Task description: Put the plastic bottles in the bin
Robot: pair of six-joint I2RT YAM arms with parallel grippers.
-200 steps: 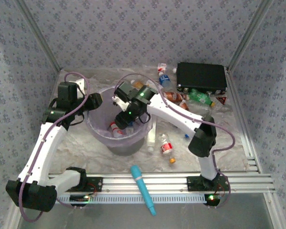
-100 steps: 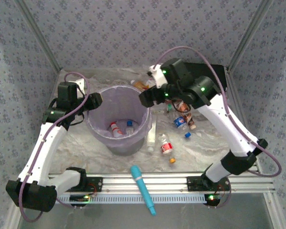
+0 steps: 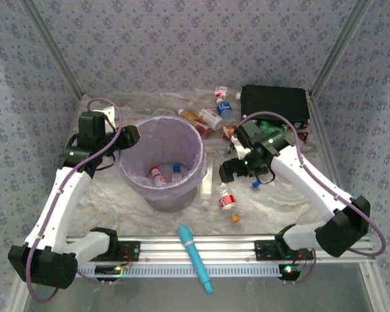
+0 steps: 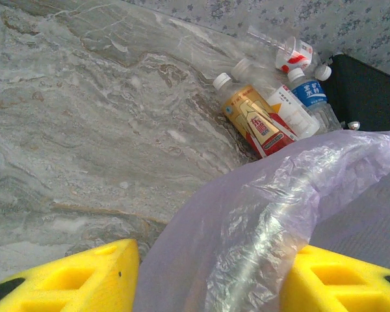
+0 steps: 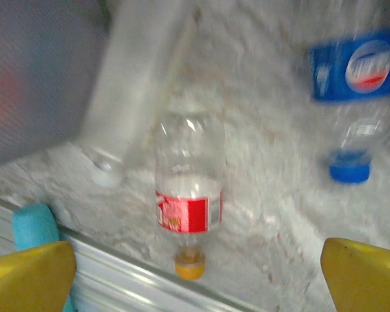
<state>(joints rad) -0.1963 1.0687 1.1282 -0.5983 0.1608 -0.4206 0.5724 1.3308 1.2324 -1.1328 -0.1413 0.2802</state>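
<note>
A long teal stick-shaped tool [image 3: 195, 257] lay slanted across the aluminium rail [image 3: 234, 246] at the near edge of the marbled table [image 3: 104, 201], while a flat black case [image 3: 275, 106] sat at the far right corner.

We see bare table [image 3: 273, 211] right of the red-labelled bottle [image 3: 227, 199]; a clear bottle blocks its left, and bottles [image 3: 211, 119] crowd the far side.

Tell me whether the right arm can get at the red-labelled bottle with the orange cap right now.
Probably yes: the right gripper hangs open just above the red-labelled bottle, with nothing between them.
</note>
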